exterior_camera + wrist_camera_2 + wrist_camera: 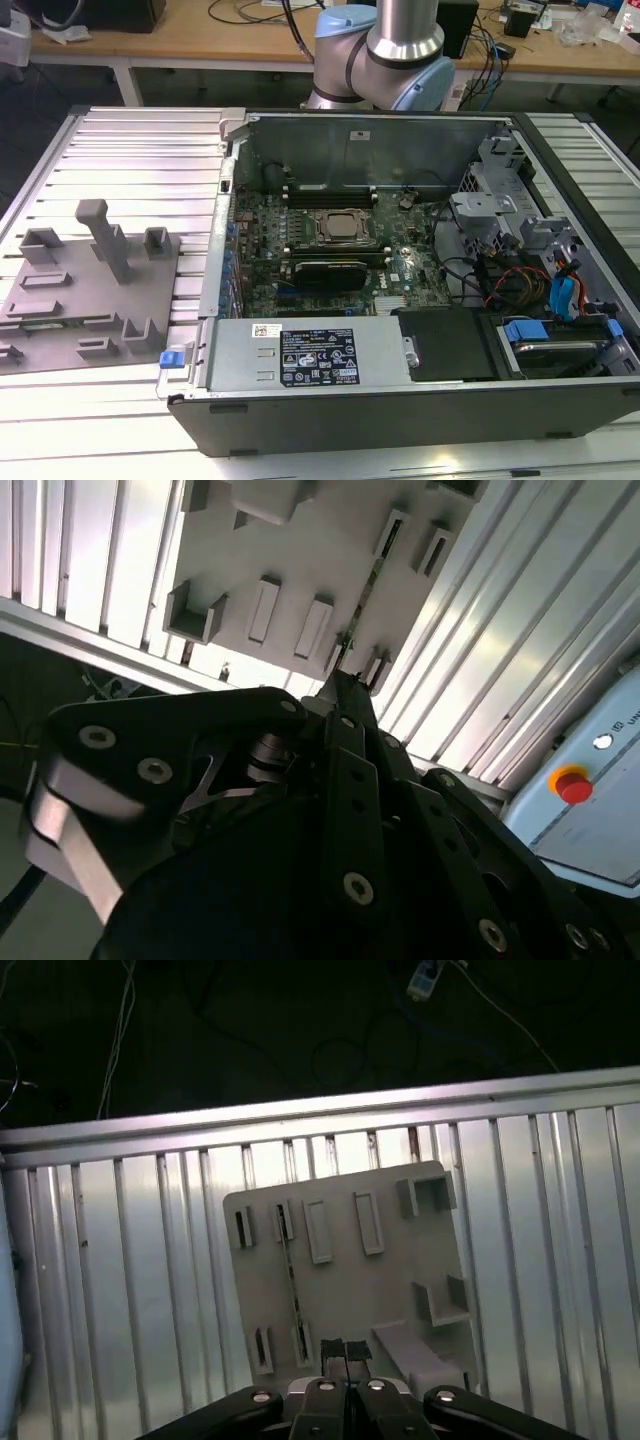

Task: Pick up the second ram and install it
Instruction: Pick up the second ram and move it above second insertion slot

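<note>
The second ram [291,1290] is a thin stick standing on its edge in the grey fixture plate [390,1290], between two pairs of small slotted blocks. In the second wrist view the ram [364,602] shows as a dark thin line on that plate [300,550]. My gripper [345,1352] hangs well above the plate, a little to one side of the ram's near end, with its black fingers closed together and nothing between them. Its fingertips also show in the second wrist view, with the gripper [343,685] pointing at the plate. The plate [60,300] lies at the exterior view's left.
An open computer case [300,360] lies beside the plate on a ribbed metal table [130,150], with the motherboard [330,240] and its long memory slots [330,190] exposed. A tall grey post [105,238] rises from the plate. A red button [571,784] sits at the table's side.
</note>
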`<state>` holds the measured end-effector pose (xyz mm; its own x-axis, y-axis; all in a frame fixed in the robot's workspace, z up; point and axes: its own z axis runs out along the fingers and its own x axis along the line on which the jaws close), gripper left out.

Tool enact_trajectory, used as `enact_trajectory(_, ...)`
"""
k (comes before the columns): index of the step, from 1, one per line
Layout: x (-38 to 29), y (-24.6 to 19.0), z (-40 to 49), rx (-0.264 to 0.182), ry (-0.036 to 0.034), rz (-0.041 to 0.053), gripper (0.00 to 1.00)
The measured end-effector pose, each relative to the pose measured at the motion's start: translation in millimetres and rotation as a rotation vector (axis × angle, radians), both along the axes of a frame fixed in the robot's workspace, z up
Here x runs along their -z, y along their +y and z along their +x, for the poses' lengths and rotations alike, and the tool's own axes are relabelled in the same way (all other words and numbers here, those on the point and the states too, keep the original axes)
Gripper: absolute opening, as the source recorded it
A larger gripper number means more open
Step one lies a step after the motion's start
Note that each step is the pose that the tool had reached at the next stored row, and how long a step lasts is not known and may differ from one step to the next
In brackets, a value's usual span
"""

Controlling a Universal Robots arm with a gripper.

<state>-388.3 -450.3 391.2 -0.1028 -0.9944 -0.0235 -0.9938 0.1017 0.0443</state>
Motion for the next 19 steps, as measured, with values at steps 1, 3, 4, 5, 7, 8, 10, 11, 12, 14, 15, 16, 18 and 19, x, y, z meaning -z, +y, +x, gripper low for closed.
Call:
enact_trajectory(1,0.0,0.0,0.0,-0.008,0.0,0.0,0.11)
enact_trajectory(3,0.0,0.0,0.0,-0.056,0.0,-0.0001,0.11)
enact_trajectory(4,0.0,0.0,0.0,-0.069,-0.0001,0.0,0.11)
enact_trajectory(5,0.0,0.0,0.0,-0.077,-0.0001,0.0,0.11)
enact_trajectory(7,0.0,0.0,0.0,-0.121,0.0,0.0,0.11)
enact_trajectory(8,0.0,0.0,0.0,-0.136,0.0,0.0,0.11)
enact_trajectory(10,0.0,0.0,0.0,-0.154,0.0,0.0,0.11)
enact_trajectory(11,0.0,0.0,0.0,-0.169,0.0,0.0,0.11)
enact_trajectory(12,0.0,0.0,0.0,-0.179,0.0,0.0,0.11)
enact_trajectory(14,0.0,0.0,0.0,-0.213,-0.0001,0.0,0.11)
enact_trajectory(15,0.0,0.0,0.0,-0.238,0.0,-0.0001,0.11)
enact_trajectory(16,0.0,0.0,0.0,-0.257,0.0,0.0,0.11)
enact_trajectory(18,0.0,0.0,0.0,-0.283,0.0,0.0,0.11)
enact_trajectory(19,0.0,0.0,0.0,-0.291,0.0,0.0,0.11)
